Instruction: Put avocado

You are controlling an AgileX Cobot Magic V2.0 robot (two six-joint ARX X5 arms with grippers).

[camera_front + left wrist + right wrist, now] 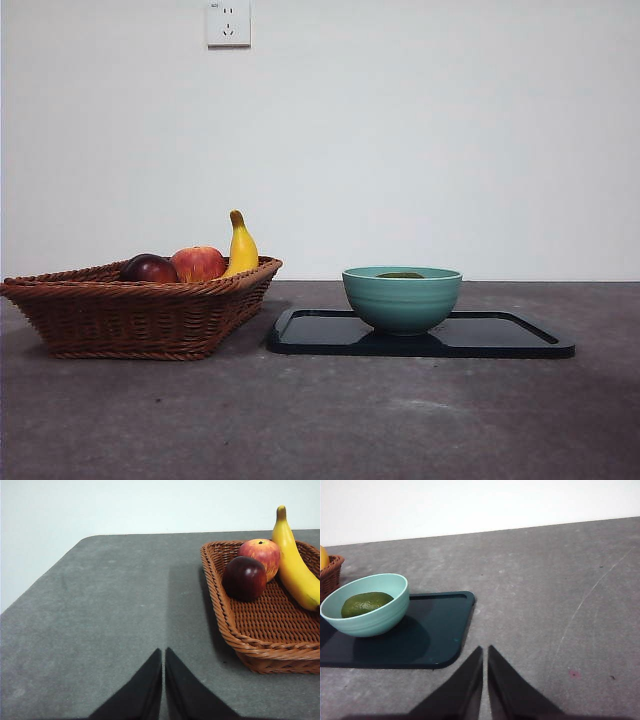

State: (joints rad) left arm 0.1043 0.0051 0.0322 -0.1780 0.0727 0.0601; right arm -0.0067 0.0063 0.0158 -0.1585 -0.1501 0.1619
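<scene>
The avocado (366, 603) lies inside a teal bowl (372, 620); in the front view only its dark green top (401, 275) peeks over the bowl's rim (402, 300). The bowl stands on a dark tray (500, 335). My right gripper (485, 652) is shut and empty, hovering over bare table beside the tray's corner (445, 640), well clear of the bowl. My left gripper (163, 654) is also shut with nothing in it, above the table beside the wicker basket (240, 640). Neither arm shows in the front view.
The wicker basket (140, 310) stands left of the tray and holds a dark purple-red fruit (149, 269), a red apple (198, 263) and a banana (241, 247). The same three show in the left wrist view: dark fruit (244, 578), apple (262, 555), banana (295, 565).
</scene>
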